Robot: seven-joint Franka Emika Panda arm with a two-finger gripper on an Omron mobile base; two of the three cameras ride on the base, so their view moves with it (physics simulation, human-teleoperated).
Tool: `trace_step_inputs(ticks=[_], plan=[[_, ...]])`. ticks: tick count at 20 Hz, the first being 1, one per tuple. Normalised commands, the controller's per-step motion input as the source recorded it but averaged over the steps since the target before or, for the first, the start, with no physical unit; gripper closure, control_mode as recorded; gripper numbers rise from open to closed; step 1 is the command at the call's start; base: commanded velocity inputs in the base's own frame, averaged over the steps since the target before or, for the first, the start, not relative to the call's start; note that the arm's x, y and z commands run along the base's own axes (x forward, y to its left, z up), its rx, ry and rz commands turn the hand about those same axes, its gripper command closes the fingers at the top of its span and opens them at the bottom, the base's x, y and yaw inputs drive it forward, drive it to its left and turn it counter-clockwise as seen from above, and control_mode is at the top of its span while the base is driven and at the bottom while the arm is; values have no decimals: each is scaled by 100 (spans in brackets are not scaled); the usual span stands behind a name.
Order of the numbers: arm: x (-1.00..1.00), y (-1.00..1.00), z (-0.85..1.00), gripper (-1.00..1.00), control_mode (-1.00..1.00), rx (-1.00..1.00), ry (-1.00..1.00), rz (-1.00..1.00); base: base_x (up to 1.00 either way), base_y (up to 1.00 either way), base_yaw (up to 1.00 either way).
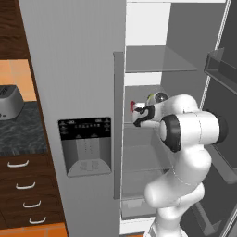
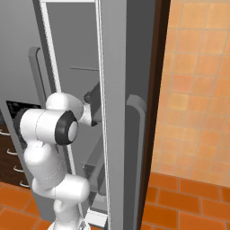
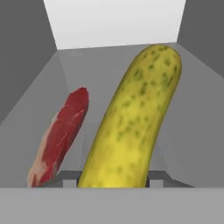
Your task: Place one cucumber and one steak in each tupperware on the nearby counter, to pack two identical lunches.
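Speckled yellow-green cucumber (image 3: 133, 127) beside red steak (image 3: 61, 135)

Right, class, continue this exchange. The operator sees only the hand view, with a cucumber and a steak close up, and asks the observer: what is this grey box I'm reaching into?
Observer: An open fridge. In the left base view the arm reaches into it about midway up.
Operator: Where is the counter from here?
Observer: The counter lies to the left of the fridge, with a toaster standing on it.
Operator: Anything on my right?
Observer: The fridge's open door, swung out beside the arm, with its bins facing in.
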Motion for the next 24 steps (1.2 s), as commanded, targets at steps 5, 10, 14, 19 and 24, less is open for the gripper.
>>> trace_step_inputs(ticks=[5, 10, 14, 19, 24], plan=[[-100, 1, 53, 100, -100, 0, -12, 0, 0, 0, 0], [-100, 7, 92, 100, -100, 0, -5, 0, 0, 0, 0], [-100, 34, 85, 100, -100, -2, 15, 0, 0, 0, 0], [-86, 33, 61, 100, -100, 0, 55, 0, 0, 0, 0], [-60, 18, 2, 100, 100, -3, 33, 2, -40, 30, 4]])
